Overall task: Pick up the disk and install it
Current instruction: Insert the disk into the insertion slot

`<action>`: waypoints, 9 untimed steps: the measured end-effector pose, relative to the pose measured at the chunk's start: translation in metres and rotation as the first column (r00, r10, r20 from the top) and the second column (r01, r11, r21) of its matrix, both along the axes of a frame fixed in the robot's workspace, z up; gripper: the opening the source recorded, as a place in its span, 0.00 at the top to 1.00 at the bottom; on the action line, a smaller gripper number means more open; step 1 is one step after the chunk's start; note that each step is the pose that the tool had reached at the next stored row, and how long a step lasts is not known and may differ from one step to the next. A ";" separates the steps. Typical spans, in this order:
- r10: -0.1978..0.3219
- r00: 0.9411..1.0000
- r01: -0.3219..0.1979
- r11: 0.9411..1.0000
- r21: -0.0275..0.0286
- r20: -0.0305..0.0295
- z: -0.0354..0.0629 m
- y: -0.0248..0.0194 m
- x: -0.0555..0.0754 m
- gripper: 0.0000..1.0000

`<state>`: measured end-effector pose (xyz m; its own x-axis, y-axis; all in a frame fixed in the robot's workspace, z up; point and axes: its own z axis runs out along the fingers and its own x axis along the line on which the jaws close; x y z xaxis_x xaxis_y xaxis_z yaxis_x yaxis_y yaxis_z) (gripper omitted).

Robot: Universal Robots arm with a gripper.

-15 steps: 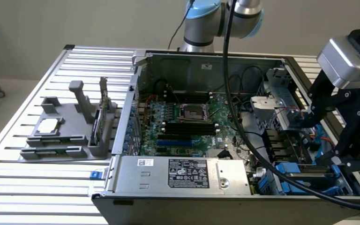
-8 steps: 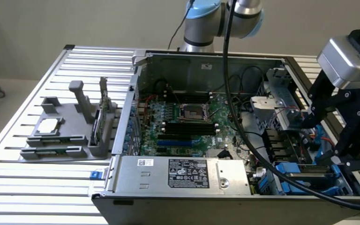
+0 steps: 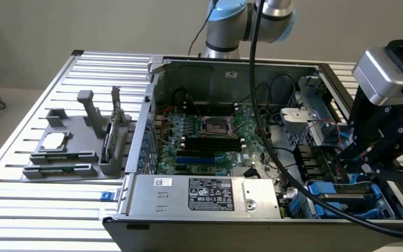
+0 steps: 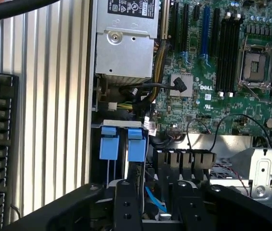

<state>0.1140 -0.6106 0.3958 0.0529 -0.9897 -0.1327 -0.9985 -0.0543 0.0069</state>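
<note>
The disk stands on edge in the drive bay at the corner of the open computer case on the exterior view's right. Only its bright blue rails and a strip of grey metal show. In the wrist view the blue rail ends sit side by side just beyond the black gripper. My gripper reaches down into that bay right over the disk, its tips just behind the blue parts. Whether it touches the disk is hidden.
The grey labelled power-supply box lies beside the bay, with the green motherboard behind it. A thick black cable hangs across the case. On the slatted table, a grey fixture stands at the exterior view's left.
</note>
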 end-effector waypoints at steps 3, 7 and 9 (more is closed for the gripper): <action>0.002 1.000 -0.002 1.000 0.000 0.006 -0.0037 0.0000 0.003 0.77; 0.007 1.000 -0.007 1.000 0.000 0.007 -0.0105 0.0010 0.009 0.89; 0.009 1.000 -0.009 1.000 0.000 0.008 -0.0143 0.0017 0.014 0.89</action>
<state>0.1277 -0.6089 0.3815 0.0632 -0.9892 -0.1321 -0.9980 -0.0637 -0.0006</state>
